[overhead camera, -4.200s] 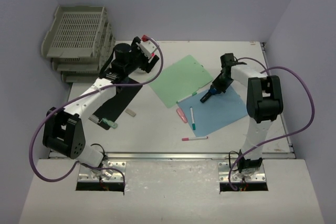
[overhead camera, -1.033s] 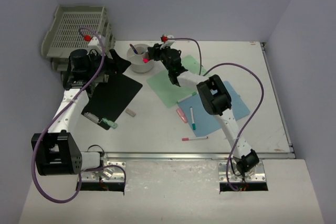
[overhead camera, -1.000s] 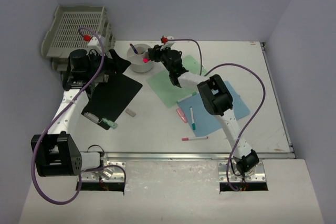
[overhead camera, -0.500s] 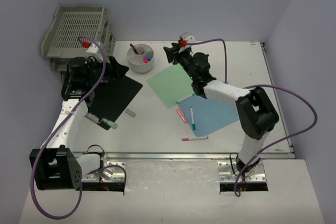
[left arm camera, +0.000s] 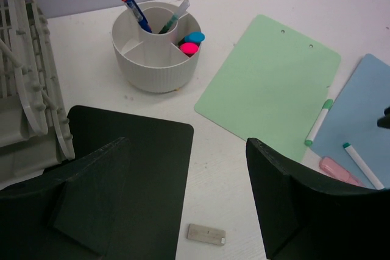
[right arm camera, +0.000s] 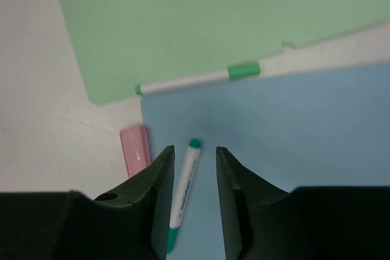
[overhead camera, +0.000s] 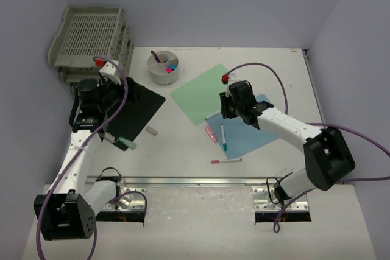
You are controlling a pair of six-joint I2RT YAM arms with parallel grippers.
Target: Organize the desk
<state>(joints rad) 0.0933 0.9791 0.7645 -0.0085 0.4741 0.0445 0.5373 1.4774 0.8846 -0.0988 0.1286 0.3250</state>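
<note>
From above, the desk (overhead camera: pixel 292 71) stretches under both arms. Left wrist: my left gripper (left arm camera: pixel 187 144) stands wide apart and empty, a black clipboard (left arm camera: pixel 146 168) below its fingers. Right wrist: my right gripper (right arm camera: pixel 192 156) is narrowly parted, gripping nothing; a pen (right arm camera: pixel 184 181) lies on blue paper (right arm camera: pixel 292 126), framed between its fingers.
</note>
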